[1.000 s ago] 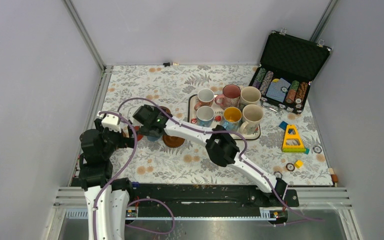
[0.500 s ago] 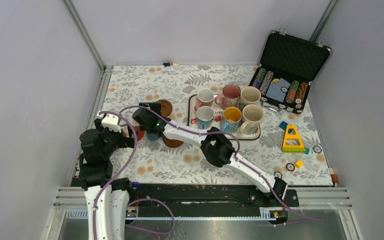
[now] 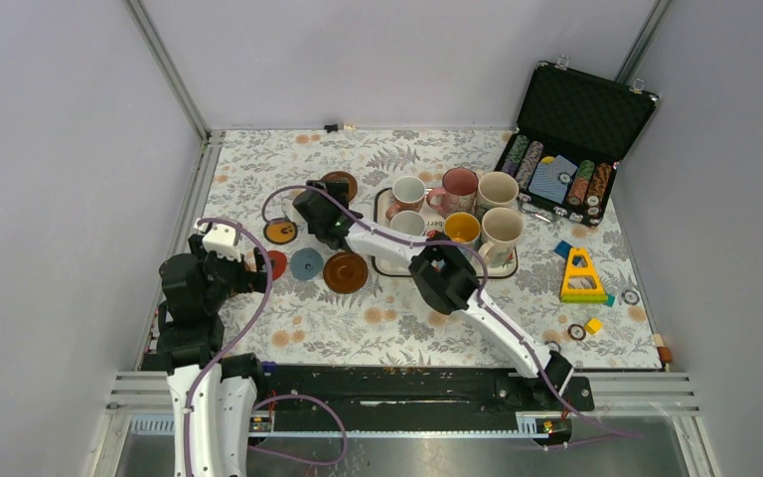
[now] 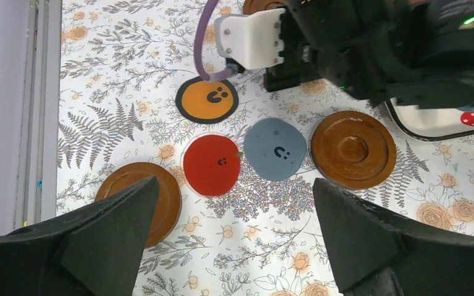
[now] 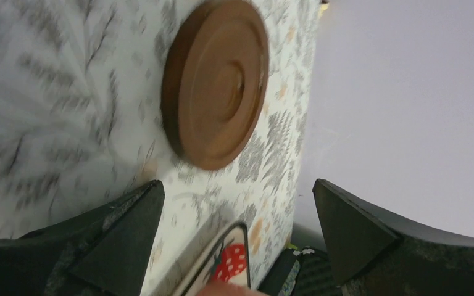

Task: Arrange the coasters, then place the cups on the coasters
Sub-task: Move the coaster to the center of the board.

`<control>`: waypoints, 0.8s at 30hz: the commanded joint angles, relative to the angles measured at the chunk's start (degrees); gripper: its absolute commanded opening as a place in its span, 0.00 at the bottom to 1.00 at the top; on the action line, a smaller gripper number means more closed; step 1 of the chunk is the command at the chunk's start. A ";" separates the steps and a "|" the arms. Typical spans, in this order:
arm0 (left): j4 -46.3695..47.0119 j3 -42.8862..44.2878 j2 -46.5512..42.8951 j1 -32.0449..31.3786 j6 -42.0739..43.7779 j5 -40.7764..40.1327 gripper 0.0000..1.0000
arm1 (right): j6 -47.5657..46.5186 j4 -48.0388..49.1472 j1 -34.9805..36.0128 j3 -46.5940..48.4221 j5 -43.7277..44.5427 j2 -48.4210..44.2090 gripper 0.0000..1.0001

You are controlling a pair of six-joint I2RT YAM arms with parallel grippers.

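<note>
step: arranging coasters (image 4: 212, 164); cups (image 3: 460, 187) in tray (image 3: 395, 270)
right jaws: released, by brown coaster (image 5: 216, 83) left of tray
left jaws: released
next: pinch its thin edge

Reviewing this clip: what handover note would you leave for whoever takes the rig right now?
Left gripper: open, empty, above the table by the red coaster.
Right gripper: open, empty, near the far brown coaster.
Coasters: all six lie flat and separate, left of the tray. They include the orange-centred coaster, grey-blue coaster, middle brown coaster and near brown coaster.
Cups: all six stand in the tray.
Done: coasters spread out singly.
Left: tidy spacing if needed, then set one cup on each coaster.
</note>
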 commanded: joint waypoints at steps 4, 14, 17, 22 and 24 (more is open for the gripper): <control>3.36 -0.26 0.08 0.34 0.33 -0.27 0.99 | 13.35 -21.39 3.00 -11.11 -14.49 -23.98 0.98; 3.31 -0.33 -0.87 0.26 -0.04 -0.53 0.99 | 18.34 -25.01 6.21 -36.96 -21.60 -40.15 0.98; 3.36 -0.35 -0.77 0.33 -0.14 -0.39 0.99 | 20.61 -24.98 7.25 -41.55 -25.10 -42.99 0.98; 3.10 -0.16 0.50 0.41 -0.14 -0.03 0.99 | 25.37 -24.99 9.04 -43.59 -28.34 -43.65 0.98; 3.05 -0.12 0.54 0.44 -0.09 -0.03 0.99 | 26.77 -23.37 9.77 -43.54 -26.12 -42.81 0.98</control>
